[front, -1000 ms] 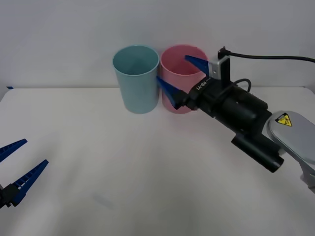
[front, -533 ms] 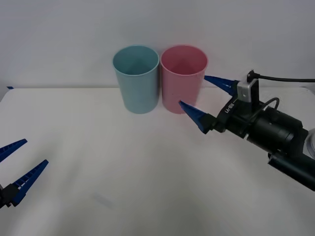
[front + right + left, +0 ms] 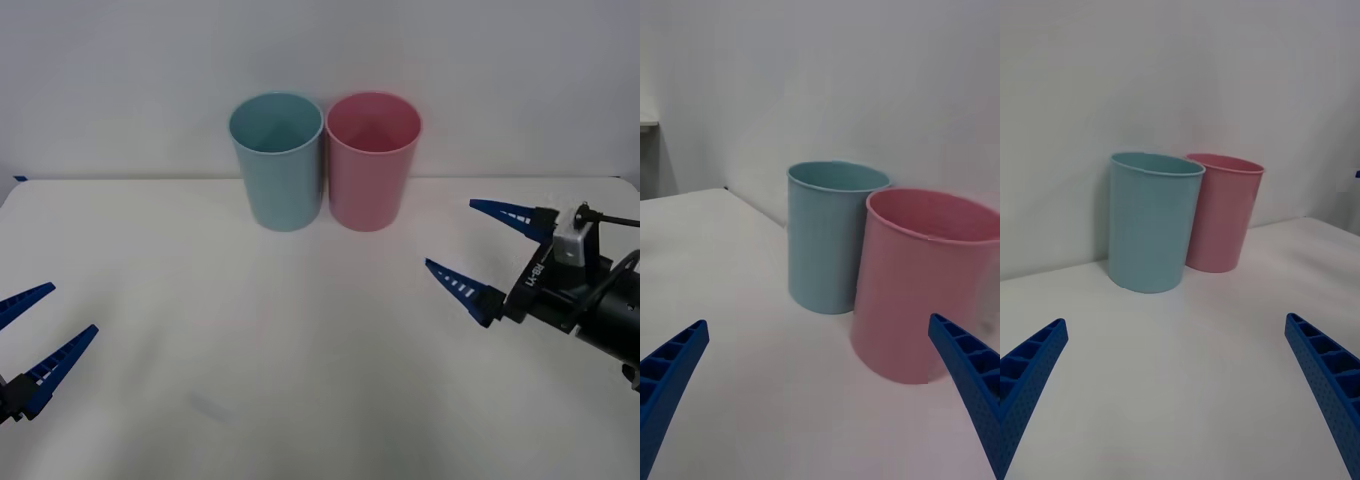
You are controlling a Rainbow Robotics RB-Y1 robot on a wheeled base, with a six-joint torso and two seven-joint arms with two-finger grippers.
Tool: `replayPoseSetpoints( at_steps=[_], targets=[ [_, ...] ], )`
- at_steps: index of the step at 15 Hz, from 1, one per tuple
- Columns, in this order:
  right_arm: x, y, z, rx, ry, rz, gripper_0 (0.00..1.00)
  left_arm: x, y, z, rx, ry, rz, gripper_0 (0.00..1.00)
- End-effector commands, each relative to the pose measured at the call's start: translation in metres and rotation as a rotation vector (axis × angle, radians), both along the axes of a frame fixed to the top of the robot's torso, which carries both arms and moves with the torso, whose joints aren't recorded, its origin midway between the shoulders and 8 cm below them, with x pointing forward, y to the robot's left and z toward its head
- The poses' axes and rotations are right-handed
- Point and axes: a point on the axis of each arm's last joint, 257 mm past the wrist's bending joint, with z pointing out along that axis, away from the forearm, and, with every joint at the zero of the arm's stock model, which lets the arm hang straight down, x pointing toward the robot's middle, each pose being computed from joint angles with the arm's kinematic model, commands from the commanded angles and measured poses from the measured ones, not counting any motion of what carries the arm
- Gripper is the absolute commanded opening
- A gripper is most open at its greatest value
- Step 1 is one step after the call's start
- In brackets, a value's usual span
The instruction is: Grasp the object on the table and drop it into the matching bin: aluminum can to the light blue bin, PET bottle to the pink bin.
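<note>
The light blue bin (image 3: 277, 160) and the pink bin (image 3: 373, 160) stand upright, side by side and touching, at the far side of the white tabletop (image 3: 300, 330). The right gripper (image 3: 482, 252), fingers spread apart, hovers right of the pink bin, nearer the robot. The left gripper (image 3: 28, 330), also spread, waits well left of the light blue bin.

Ribbed blue claw (image 3: 478, 250) fingers on a black wrist — white block, black cable.
</note>
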Motion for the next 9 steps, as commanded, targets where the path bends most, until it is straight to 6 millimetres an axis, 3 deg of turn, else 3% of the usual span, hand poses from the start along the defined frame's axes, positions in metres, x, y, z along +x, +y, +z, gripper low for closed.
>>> replayPoseSetpoints(
  at_steps=[1, 6, 9],
  targets=[
    [-0.013, -0.019, -0.007, 0.016, 0.018, -0.014, 1.00, 0.000, 0.000, 0.000, 0.000, 0.000, 0.000, 1.00],
    [-0.041, -0.054, -0.018, 0.050, 0.055, -0.051, 1.00, 0.000, 0.000, 0.000, 0.000, 0.000, 0.000, 1.00],
    [-0.056, -0.065, -0.025, 0.072, 0.082, -0.043, 1.00, 0.000, 0.000, 0.000, 0.000, 0.000, 0.000, 1.00]
  ],
)
